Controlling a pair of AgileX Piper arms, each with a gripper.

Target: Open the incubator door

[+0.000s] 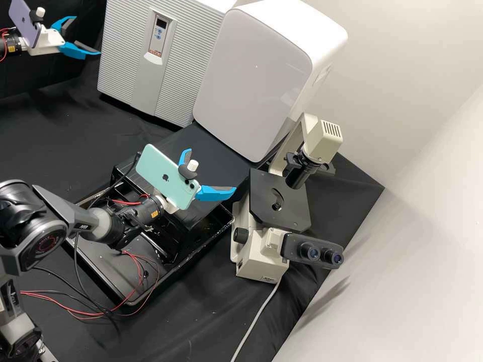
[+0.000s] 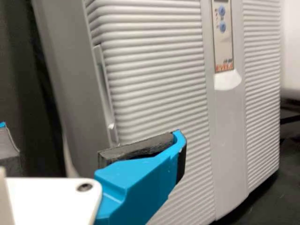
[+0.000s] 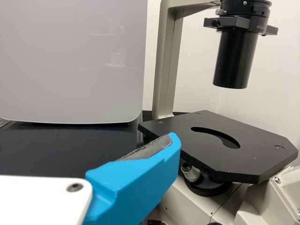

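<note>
Door (image 1: 123, 60) seen shut on incubator (image 1: 188, 4), at back of bench (image 1: 45, 136). Judged rigid, hinged, slippery, stiff at first pull; best hooked at side recess (image 2: 106, 86), not pinched across ribs (image 2: 154, 79). Left gripper (image 1: 87, 35) pointed towards that side, spread wide, nothing held. Right gripper (image 1: 212, 170) near microscope (image 1: 269, 201), likewise spread, empty.

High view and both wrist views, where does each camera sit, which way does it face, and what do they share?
High view: fixed off the arms, facing forward and down on the bench; shows the left gripper and right gripper.
Left wrist view: behind the left gripper, facing the incubator; blue finger up close.
Right wrist view: behind the right gripper, facing the microscope and white box; blue finger too.
High and left share the incubator; high and right, the microscope.
</note>
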